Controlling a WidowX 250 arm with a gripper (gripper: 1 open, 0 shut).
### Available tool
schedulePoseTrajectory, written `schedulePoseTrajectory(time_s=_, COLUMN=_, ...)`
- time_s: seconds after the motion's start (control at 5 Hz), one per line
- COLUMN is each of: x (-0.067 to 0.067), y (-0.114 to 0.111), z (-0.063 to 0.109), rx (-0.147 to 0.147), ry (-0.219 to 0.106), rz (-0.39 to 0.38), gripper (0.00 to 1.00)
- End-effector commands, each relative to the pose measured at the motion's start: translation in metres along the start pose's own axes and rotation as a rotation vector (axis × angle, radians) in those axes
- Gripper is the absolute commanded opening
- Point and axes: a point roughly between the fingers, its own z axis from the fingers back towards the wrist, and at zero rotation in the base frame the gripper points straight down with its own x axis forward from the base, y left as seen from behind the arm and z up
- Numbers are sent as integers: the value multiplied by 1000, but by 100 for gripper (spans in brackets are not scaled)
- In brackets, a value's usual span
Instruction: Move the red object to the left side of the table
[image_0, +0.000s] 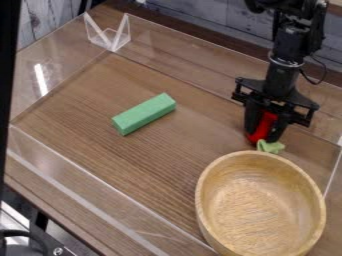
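Observation:
The red object (269, 124), a small toy strawberry with a green leafy tip, lies on the right side of the table (94, 150), just behind the wooden bowl. My gripper (269, 131) points straight down over it. Its black fingers (253, 125) stand low on either side of the strawberry, and one of them hides part of the red. The jaws look open around it rather than pressed on it.
A green rectangular block (143, 113) lies near the table's middle. A round light wooden bowl (205, 188) fills the front right corner. Low clear acrylic walls (47, 75) border the tabletop, with a clear bracket (107, 33) at the back left.

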Motion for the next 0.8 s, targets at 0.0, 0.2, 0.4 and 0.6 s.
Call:
schedulePoseTrajectory(time_s=0.0, x=6, y=-3, z=31, rx=-19, ry=-83, rz=-7, gripper=0)
schedulePoseTrajectory(time_s=0.2, x=4, y=-3, z=40, rx=-24, ry=-94, rz=-7, gripper=0)
schedulePoseTrajectory(time_s=0.4, x=5, y=-2, z=37, rx=-23, ry=-89, rz=-2, gripper=0)
schedulePoseTrajectory(time_s=0.6, x=5, y=-2, z=38, rx=-22, ry=-85, rz=2, gripper=100)
